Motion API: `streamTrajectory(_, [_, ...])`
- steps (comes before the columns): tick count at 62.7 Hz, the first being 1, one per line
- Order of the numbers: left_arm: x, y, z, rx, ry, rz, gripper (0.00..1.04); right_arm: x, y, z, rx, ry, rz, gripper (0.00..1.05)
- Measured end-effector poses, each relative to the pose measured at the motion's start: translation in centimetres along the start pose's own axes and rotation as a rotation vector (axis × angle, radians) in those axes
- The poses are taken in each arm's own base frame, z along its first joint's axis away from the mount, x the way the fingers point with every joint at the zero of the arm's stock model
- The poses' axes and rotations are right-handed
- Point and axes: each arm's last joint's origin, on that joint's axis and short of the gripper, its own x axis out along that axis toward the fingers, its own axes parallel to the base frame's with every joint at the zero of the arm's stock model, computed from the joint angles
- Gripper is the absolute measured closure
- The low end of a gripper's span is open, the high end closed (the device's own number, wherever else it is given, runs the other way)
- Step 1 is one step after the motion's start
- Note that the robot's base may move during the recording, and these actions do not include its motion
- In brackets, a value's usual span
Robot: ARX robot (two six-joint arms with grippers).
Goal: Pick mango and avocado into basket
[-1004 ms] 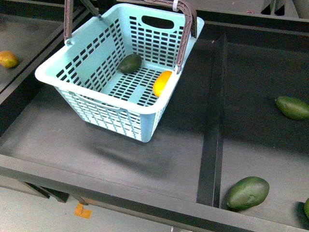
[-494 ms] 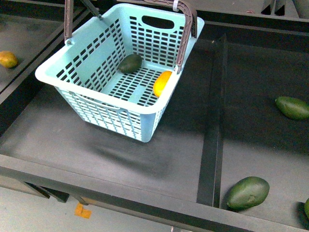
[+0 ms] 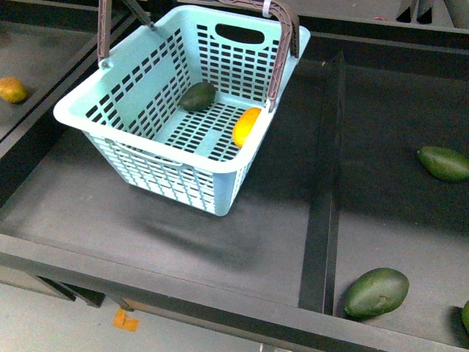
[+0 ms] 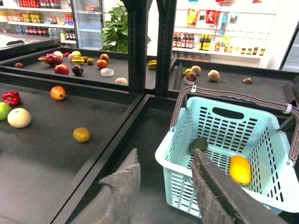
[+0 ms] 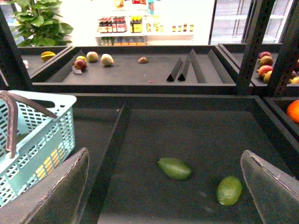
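Grey worn pads on both tools, and both are empty right now. Left tool [image 4: 161, 186] has its fingers spread apart with nothing between them, hanging just beside the near corner of the basket [image 4: 280, 184], not touching it as far as I can tell. Right tool [image 5: 163, 186] is wide open too, fingers at the far edges of its wrist view, over the dark shelf tray [image 5: 196, 140] next to the basket's compartment. Below it lie two loose green fruits, a long one [image 5: 174, 168] and a lighter rounder one [image 5: 229, 190], near each other but apart. In the front view neither tool shows up. The teal basket [image 3: 146, 143] sits in the middle tray, a bit angled, brown handles [image 3: 282, 51] swung up. Inside on the slotted floor: the avocado [image 3: 198, 96] toward the far wall and the mango [image 3: 246, 125] against the right-hand wall, clearly apart from each other. Off to the left, past a divider, a small yellow-orange fruit [image 3: 12, 89] sits alone; the left wrist view shows more mixed fruit [image 4: 58, 93] on that side. Two more green fruits [image 3: 376, 292] lie in the right tray.
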Motion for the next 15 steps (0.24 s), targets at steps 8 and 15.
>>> streamTrajectory(8, [0.0,0.0,0.0,0.0,0.0,0.0,0.31,0.0,0.0,0.0,0.0,0.0,0.0,0.09])
streamTrajectory(15, [0.0,0.0,0.0,0.002,0.0,0.0,0.07,0.0,0.0,0.0,0.0,0.0,0.0,0.09])
